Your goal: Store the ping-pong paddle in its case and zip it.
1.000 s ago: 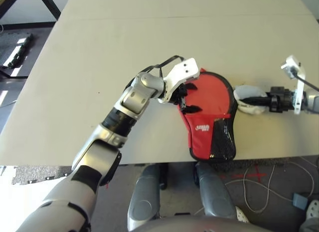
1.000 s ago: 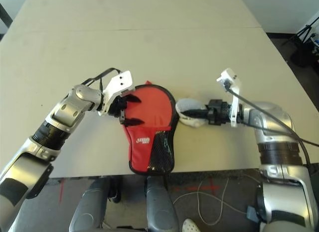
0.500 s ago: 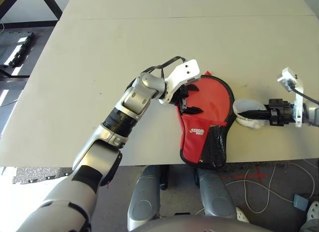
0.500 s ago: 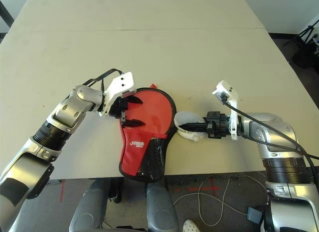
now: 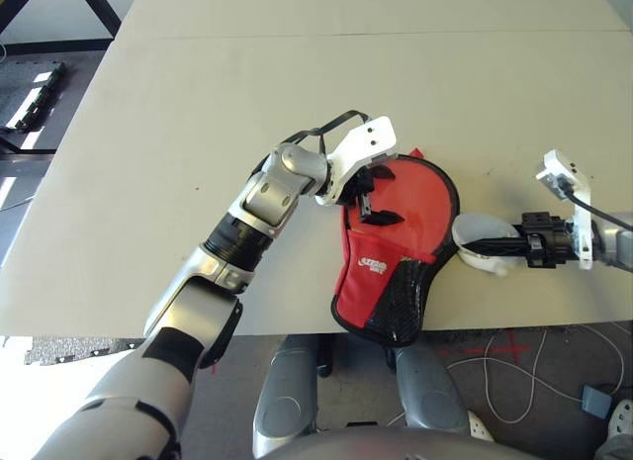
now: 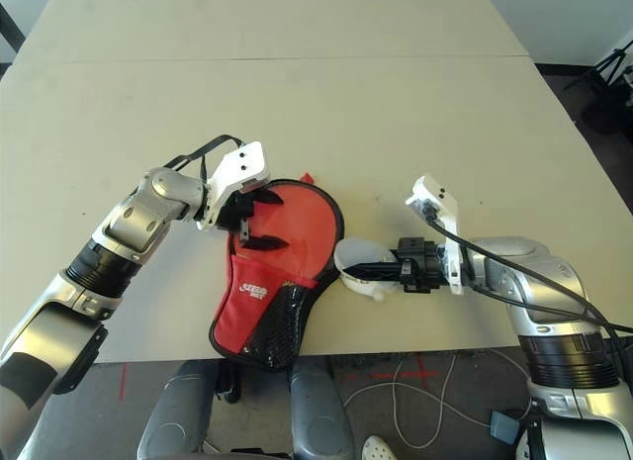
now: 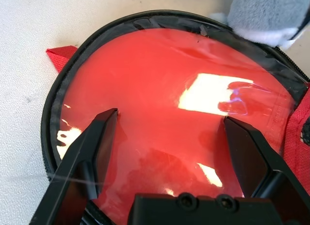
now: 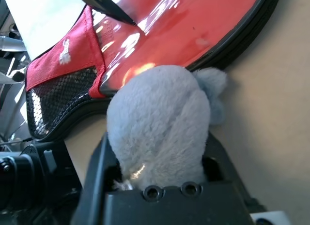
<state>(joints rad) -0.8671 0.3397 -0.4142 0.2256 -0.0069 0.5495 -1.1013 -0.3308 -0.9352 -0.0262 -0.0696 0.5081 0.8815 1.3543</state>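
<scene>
The case [image 5: 420, 198] lies flat near the table's front edge, red with black zipper trim, a white logo and a black mesh pocket [image 5: 401, 292]. Its narrow end points toward me and reaches just over the edge. My left gripper [image 7: 169, 117] hovers open over its glossy round red face [image 7: 160, 84]. The ping-pong paddle cannot be told apart from the case. My right gripper [image 6: 351, 272] reaches in from the right, shut on a grey-blue plush lump [image 8: 160, 118] that touches the case's right rim.
The beige table [image 5: 198, 104] stretches wide behind and to the left of the case. Its front edge [image 5: 119, 326] runs just below the case. Cables [image 5: 514, 371] lie on the floor beyond that edge.
My right gripper has moved left with the plush lump against the case. The case has turned, its narrow end swinging left and toward the table's edge. The left arm has stayed put.
</scene>
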